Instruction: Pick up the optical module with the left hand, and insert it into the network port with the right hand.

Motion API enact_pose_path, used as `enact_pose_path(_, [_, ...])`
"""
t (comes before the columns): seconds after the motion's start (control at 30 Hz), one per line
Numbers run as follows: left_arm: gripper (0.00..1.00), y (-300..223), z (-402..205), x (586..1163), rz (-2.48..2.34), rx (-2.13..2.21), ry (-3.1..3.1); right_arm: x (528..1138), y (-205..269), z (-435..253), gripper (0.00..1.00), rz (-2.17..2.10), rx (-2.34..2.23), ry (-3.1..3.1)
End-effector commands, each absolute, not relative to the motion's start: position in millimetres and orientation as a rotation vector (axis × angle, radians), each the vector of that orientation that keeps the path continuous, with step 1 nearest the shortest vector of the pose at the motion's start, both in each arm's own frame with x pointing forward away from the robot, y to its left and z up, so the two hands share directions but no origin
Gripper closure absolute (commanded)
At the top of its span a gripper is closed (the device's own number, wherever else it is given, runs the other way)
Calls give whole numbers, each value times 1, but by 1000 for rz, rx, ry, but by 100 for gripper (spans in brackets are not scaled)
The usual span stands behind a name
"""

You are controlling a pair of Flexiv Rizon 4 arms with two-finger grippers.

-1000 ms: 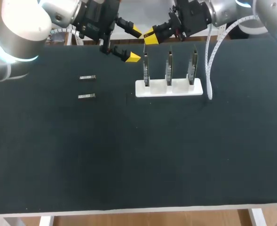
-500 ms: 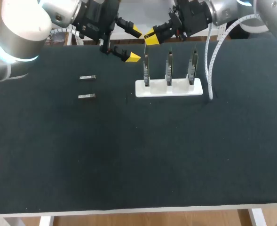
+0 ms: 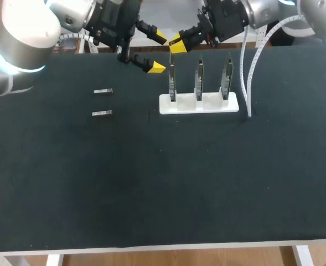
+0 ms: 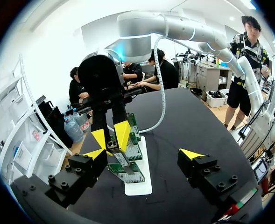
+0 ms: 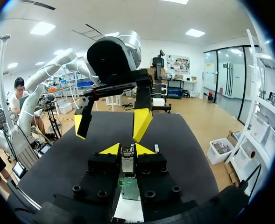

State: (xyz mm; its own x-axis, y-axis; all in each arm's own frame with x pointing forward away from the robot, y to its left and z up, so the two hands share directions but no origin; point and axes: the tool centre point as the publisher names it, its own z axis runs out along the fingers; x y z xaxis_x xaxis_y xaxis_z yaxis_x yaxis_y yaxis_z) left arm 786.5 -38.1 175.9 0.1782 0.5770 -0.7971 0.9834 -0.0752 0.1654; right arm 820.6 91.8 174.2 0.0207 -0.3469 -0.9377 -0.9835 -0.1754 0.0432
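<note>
Two small silvery rectangular modules (image 3: 103, 91) are lying flat on the left side of the dark, matte tabletop (image 3: 151, 177), one behind the other and well apart from everything else. They're too tiny in the overhead view for me to pick out any detail on them.

Next along, my left pincer (image 3: 156, 54) is hanging over the far edge of the table. Its blocky black fingers are spread wide and the wedge-shaped yellow tips are gripping nothing.

Just to the right of that, my right pincer (image 5: 128, 150) is pinching the optical module (image 5: 127, 162), a slim grey metal bar. One yellow tip is pressing on each side of it. I'm holding it right over the leftmost of three thin upright circuit boards (image 3: 198, 80), which look green with shiny metal parts. They're standing in a row in a smooth white block (image 3: 198, 104).

I can't tell whether the module's lower end is touching that board or just hovering. My own fingers are covering most of it, and I can't make out the port at all.

On the far right, a white ribbed cable (image 3: 246, 77) is dangling down off my right arm, with its bend hanging in a loop just beside the block. Both arms are getting cut off at the top corners of the overhead shot.
</note>
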Motion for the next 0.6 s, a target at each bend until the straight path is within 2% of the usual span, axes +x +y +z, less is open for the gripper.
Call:
enact_pose_path(0.03, [0, -39, 177, 788, -724, 1750, 1488, 824, 92, 183, 100, 1160, -1615, 1362])
enact_pose_path(0.6, [0, -39, 177, 788, -724, 1750, 1488, 819, 92, 192, 100, 1134, -1645, 1366])
